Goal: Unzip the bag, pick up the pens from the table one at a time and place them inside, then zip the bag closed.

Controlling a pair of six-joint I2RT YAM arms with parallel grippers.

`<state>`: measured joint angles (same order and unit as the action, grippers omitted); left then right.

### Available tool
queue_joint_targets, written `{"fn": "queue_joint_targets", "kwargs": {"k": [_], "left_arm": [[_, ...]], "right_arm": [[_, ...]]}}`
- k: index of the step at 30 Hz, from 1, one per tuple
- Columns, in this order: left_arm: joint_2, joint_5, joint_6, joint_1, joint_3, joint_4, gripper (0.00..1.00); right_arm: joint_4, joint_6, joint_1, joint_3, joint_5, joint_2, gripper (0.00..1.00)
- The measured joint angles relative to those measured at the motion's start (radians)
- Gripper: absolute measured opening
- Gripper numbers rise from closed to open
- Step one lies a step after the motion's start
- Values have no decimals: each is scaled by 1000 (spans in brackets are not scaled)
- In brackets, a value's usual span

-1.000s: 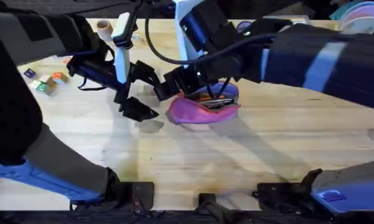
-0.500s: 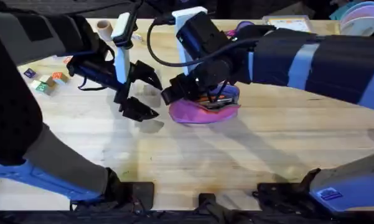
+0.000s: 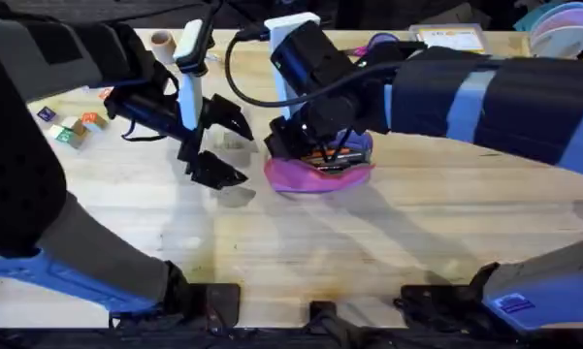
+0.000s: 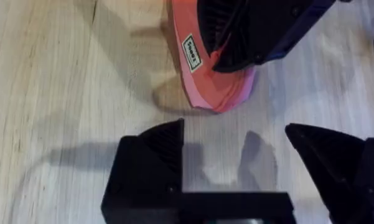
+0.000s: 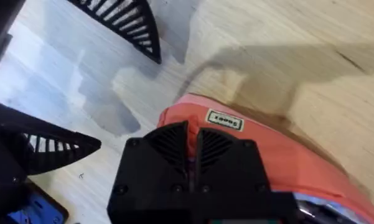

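Note:
The pink bag (image 3: 320,176) lies at mid-table, its mouth gaping to show purple lining. Pens (image 3: 330,153), orange and dark, rest inside it. My right gripper (image 3: 283,145) reaches across to the bag's left end. In the right wrist view the right gripper (image 5: 193,149) is shut at the top edge of the bag (image 5: 286,162), just past its white label (image 5: 224,119). What it pinches is hidden under the fingers. My left gripper (image 3: 223,145) hovers open just left of the bag. In the left wrist view the left gripper (image 4: 236,155) holds nothing, with the bag's end (image 4: 205,81) ahead of it.
Small coloured blocks (image 3: 73,128) sit at the far left of the table (image 3: 388,252). A cardboard roll (image 3: 162,41) stands at the back. Stacked plates (image 3: 566,24) and a clear box (image 3: 448,37) are at the back right. The near half of the tabletop is bare wood.
The right gripper has moved a little down onto the bag's left end. The left gripper has stayed open in place beside the bag.

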<state>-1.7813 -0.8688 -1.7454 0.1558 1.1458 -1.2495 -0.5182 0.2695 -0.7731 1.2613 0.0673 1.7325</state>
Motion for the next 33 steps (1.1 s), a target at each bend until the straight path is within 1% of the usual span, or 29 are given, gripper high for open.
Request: {"fn": "queue_joint_targets", "kwargs": {"k": [9,19,27,33], "left_arm": [[0,0,0,0,0,0,995],[0,-5,0,0,0,-4,994],[0,-79,0,0,0,13,993],[0,-109,4,-3,0,14,993]], "right_arm": [[16,0,0,0,0,-9,30],[12,-4,0,0,-2,-89,31],[10,-5,0,0,-33,-93,32],[38,-4,0,0,-67,-96,34]]}}
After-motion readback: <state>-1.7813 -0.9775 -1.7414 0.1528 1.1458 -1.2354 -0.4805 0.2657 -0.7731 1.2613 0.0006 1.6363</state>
